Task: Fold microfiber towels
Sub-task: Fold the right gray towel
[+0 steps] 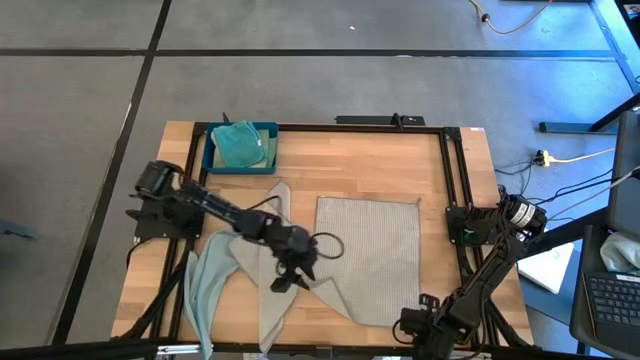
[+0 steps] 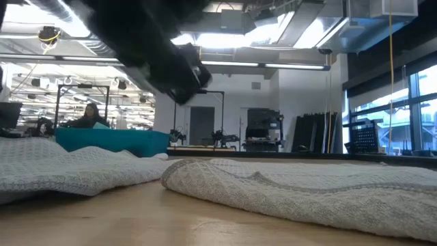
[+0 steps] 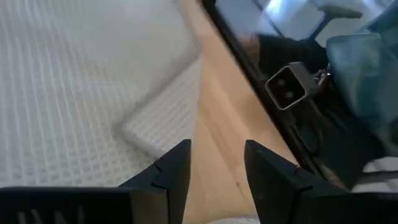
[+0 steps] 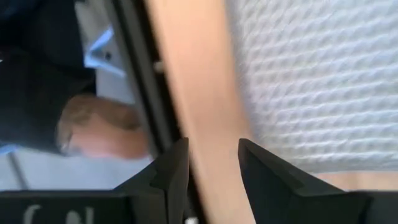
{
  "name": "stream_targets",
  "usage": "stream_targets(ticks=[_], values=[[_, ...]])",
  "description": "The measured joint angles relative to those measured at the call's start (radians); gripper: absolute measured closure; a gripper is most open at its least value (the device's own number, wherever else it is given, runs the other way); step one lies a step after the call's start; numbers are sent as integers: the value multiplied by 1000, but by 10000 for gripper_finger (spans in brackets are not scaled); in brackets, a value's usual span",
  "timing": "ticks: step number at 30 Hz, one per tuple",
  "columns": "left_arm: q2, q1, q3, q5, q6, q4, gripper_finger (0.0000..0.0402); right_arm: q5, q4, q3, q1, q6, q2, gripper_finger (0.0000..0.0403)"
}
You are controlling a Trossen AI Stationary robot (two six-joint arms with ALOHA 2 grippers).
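Grey towel (image 2: 300,188) lies nearest you in the low view, rumpled on the wooden surface (image 1: 370,165); from above you see it spread nearly flat on the right half of the surface, its near left corner pulled to a point; a second grey towel (image 1: 262,262) lies crumpled just left of it, and a pale blue towel (image 1: 205,285) beside that droops over the near edge; a teal towel (image 1: 236,143) sits bunched in the tray (image 1: 212,160) at the far left corner, with a pale green one (image 1: 269,148) tucked at its side.

Your left hand (image 1: 291,274) hangs over the gap between the two grey towels; its wrist view shows the fingers (image 3: 171,174) parted with bare wood between them and nothing held, a towel corner just ahead; your right hand (image 4: 211,171) waits at the near right corner of the surface, by the frame, fingers apart with only wood between them, the flat towel's edge beside it.
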Motion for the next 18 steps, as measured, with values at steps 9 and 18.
stream_targets(ticks=[9, 18], values=[[192, 96, 202, 245, -136, -266, 245, 161, -9, 4, 9, -7, 0, 261], [285, 101, 319, 239, -184, -298, 248, 180, -21, 4, 51, -52, 0, 261]])
